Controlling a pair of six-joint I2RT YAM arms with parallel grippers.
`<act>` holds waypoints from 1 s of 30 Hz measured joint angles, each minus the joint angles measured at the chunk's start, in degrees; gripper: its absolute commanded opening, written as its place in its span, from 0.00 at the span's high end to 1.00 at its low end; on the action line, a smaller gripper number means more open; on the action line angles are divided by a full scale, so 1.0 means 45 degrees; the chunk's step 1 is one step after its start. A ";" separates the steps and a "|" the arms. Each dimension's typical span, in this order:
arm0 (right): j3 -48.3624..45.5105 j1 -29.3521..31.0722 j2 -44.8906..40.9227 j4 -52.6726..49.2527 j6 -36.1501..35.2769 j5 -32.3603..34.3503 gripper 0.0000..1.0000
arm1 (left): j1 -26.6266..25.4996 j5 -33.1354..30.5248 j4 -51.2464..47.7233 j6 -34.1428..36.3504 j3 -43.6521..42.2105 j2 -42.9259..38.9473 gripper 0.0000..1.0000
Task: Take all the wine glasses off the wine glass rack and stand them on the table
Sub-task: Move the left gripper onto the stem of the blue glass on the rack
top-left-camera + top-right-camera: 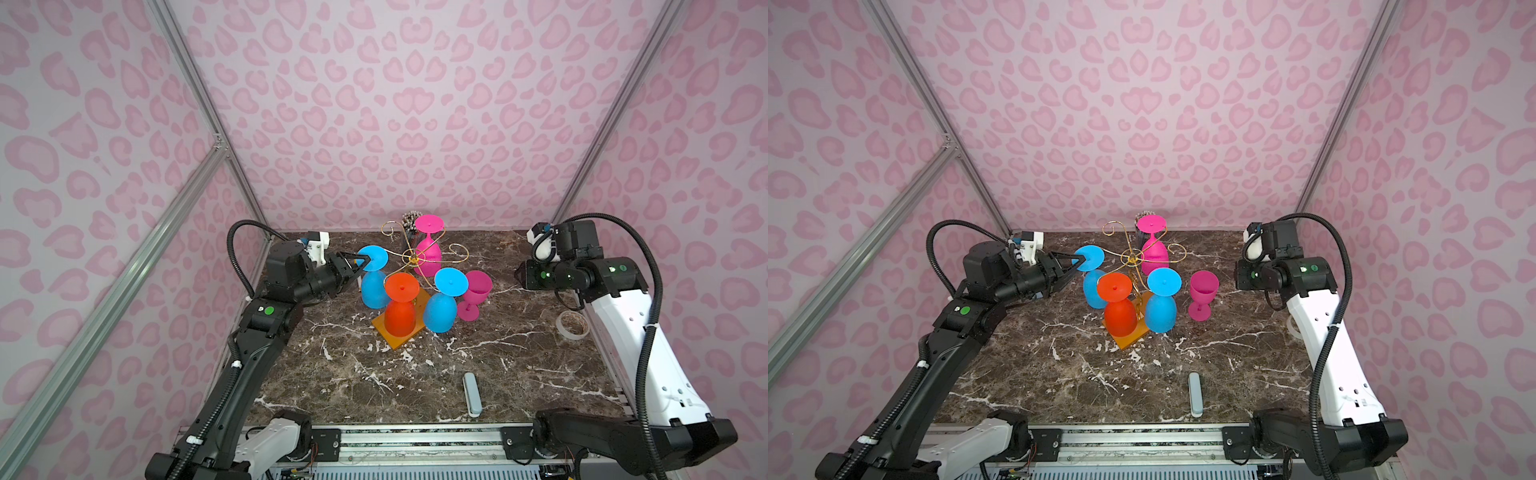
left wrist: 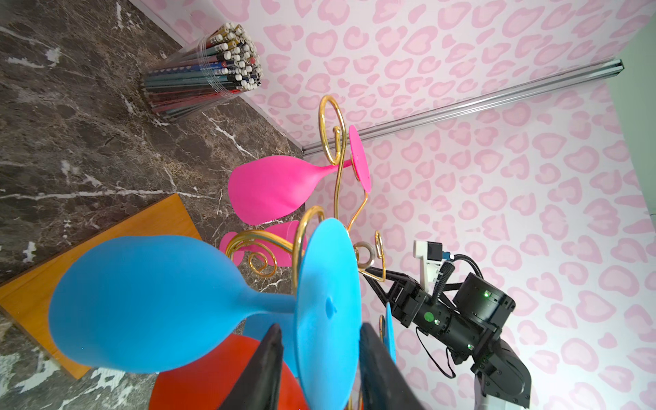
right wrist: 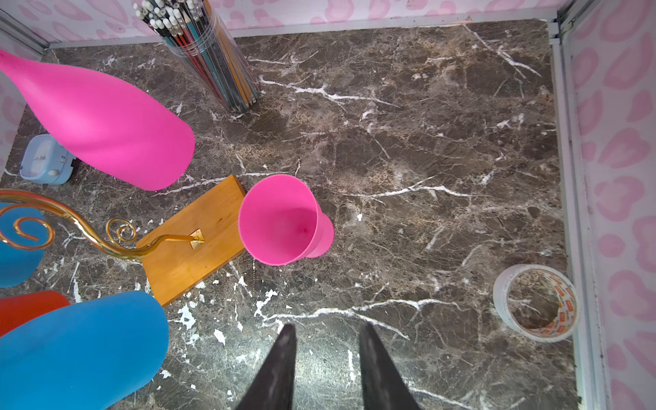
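Both left gripper (image 2: 321, 328) fingers flank the foot of the blue plastic wine glass (image 2: 142, 301) hung on the left of the gold wire wine glass rack (image 3: 213, 213), maybe unclamped; next, slide it outward. Right gripper (image 3: 327, 328): narrow gap, empty.

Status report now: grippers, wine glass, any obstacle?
Left gripper jaws straddle blue wine glass foot, grip unconfirmed. Right gripper open. Glass hangs on rack. Orange glass close beside.
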 measured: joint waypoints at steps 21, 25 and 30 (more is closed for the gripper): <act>-0.0121 -0.0078 -0.0073 0.0068 0.0005 -0.0005 0.70 | 0.0000 -0.0039 0.0233 -0.0102 -0.0024 0.0024 0.91; -0.0121 -0.0083 -0.0083 0.0068 0.0005 0.0000 0.71 | 0.0000 -0.0039 0.0243 -0.0277 -0.0049 0.0024 0.91; -0.0117 -0.0087 -0.0083 0.0068 0.0005 0.0000 0.71 | 0.0000 0.0005 0.0282 -0.0427 -0.0049 0.0024 0.89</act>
